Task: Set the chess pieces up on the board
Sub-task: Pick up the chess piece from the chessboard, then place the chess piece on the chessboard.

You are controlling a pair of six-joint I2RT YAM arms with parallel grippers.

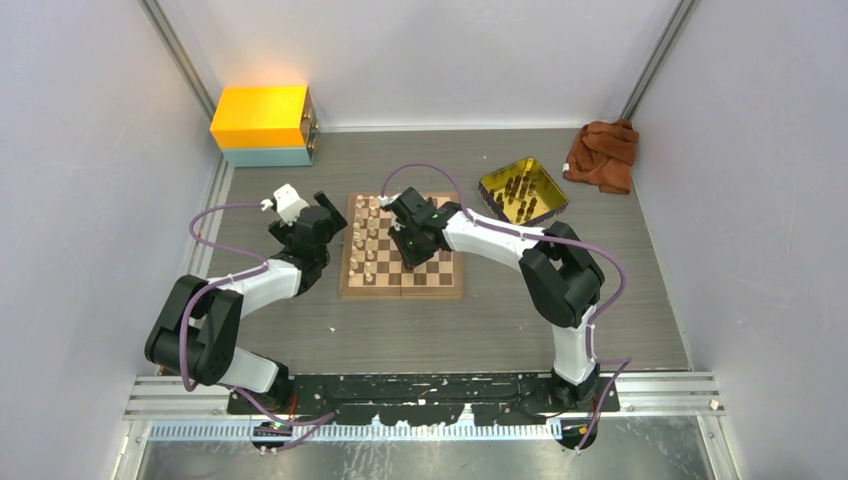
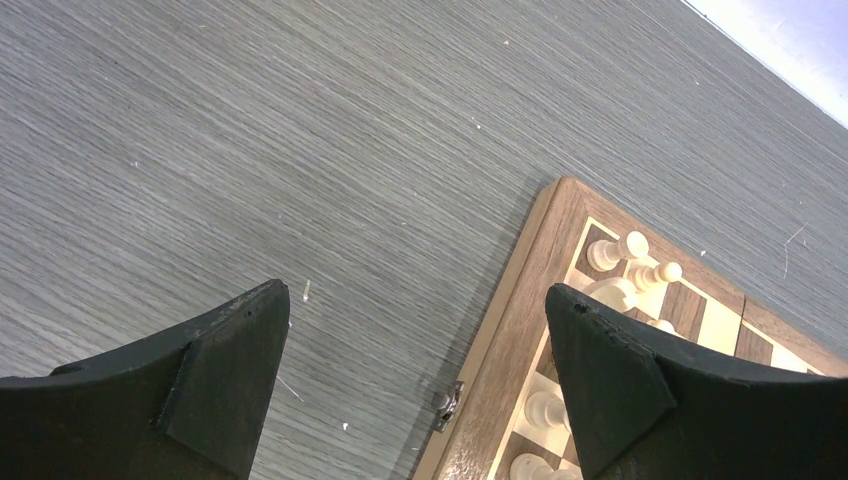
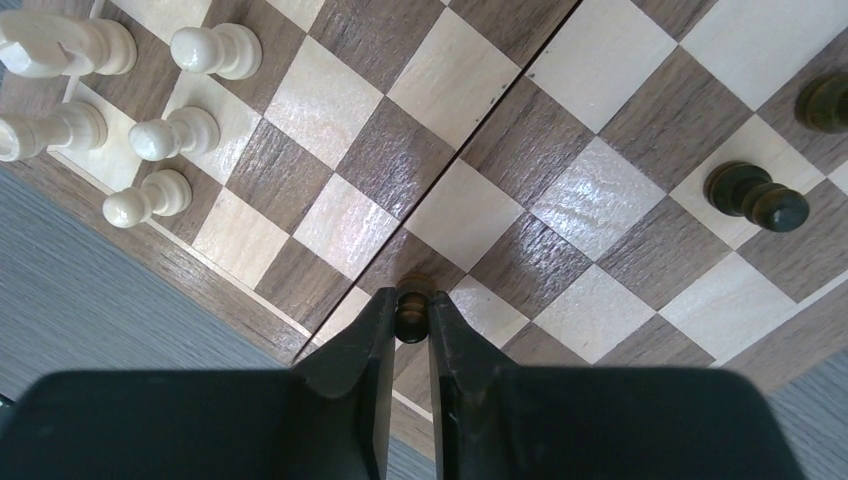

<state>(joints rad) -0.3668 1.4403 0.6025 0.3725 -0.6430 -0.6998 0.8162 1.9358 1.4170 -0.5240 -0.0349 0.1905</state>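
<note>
The board (image 1: 432,283) lies mid-table, with pale cream chess pieces (image 1: 366,240) standing along its left side. In the right wrist view the board (image 3: 590,200) fills the frame. Pale pieces (image 3: 170,135) stand at its upper left and a dark pawn (image 3: 755,195) at the right. My right gripper (image 3: 411,318) is shut on a small dark piece (image 3: 411,310) at the board's near edge by the centre seam. Seen from above, this gripper (image 1: 412,240) hangs over the board's middle. My left gripper (image 2: 415,340) is open and holds nothing. It hovers over bare table by the board's border (image 2: 520,320).
A yellow tray (image 1: 495,183) holding several dark pieces (image 1: 520,195) sits behind and right of the board. A brown cloth (image 1: 603,153) lies at the far right. A yellow and blue box (image 1: 262,125) stands at the far left corner.
</note>
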